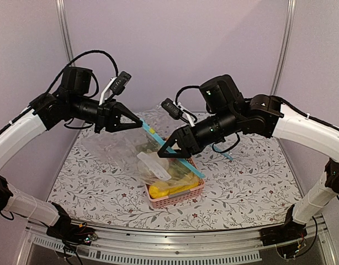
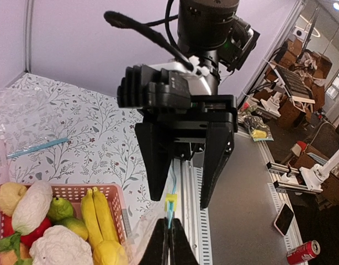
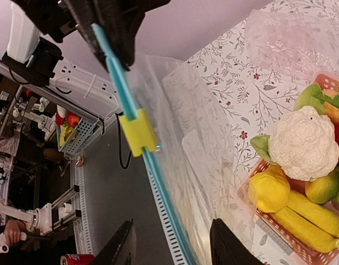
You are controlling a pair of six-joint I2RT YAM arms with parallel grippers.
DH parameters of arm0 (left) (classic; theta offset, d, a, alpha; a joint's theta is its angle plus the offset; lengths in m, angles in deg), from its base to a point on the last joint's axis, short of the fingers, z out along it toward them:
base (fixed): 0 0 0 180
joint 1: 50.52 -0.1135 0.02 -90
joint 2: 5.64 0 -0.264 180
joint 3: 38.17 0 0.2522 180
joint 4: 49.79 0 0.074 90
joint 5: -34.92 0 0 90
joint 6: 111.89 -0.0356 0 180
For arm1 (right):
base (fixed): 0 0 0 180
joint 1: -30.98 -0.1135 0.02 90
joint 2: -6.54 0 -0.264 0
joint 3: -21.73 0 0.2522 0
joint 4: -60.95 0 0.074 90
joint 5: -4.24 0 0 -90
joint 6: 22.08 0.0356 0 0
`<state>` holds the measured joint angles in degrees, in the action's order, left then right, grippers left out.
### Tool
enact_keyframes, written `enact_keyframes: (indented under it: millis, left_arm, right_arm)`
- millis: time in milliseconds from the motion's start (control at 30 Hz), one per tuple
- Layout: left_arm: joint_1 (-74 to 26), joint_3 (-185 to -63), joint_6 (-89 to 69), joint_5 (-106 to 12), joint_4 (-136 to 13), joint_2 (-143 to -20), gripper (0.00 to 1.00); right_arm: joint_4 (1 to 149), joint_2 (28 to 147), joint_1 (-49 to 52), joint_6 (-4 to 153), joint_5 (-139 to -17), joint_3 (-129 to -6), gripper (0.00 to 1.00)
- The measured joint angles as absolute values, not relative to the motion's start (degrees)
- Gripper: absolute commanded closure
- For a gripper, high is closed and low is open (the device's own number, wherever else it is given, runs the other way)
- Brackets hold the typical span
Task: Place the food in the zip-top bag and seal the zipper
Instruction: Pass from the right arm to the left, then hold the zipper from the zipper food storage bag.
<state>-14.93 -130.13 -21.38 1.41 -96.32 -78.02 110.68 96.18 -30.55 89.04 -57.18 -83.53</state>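
Observation:
The zip-top bag [image 1: 125, 146] hangs in the air above the pink basket [image 1: 183, 196], and I see nothing in it. My left gripper [image 1: 137, 121] [image 2: 169, 222] is shut on the upper end of the light-blue zipper [image 1: 175, 152] [image 3: 158, 187]. A yellow slider [image 2: 170, 201] [image 3: 137, 132] sits just past its tips. My right gripper [image 1: 178, 144] [image 3: 173, 221] is open, its jaws apart on either side of the zipper below the slider. The food lies in the basket: a white oblong piece [image 2: 31, 207], a lemon [image 3: 269, 190] and a green fruit [image 2: 60, 208].
The basket also holds a cauliflower [image 3: 305, 141], a banana bunch [image 2: 98, 212] and red and orange pieces. Another clear bag with a blue strip [image 1: 224, 154] lies flat at the back of the flowered cloth. Purple walls close in the back and sides.

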Motion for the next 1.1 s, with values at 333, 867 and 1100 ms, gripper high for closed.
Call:
enact_keyframes:
  millis: [333,867,1100]
  left_arm:
    - [-14.9,-129.3,-22.3,3.3,-97.8,-78.0,1.00]
    - [-14.9,-127.8,-23.3,4.1,-98.1,-78.8,1.00]
    - [-14.9,-127.5,-23.4,4.5,-98.1,-78.8,1.00]
  right_arm:
    - [108.4,95.0,-30.6,87.3,-64.0,-83.8,0.46]
    - [105.5,99.6,-30.6,85.7,-60.3,-89.9,0.59]
    - [105.5,101.5,-30.6,85.9,-59.3,-89.9,0.70]
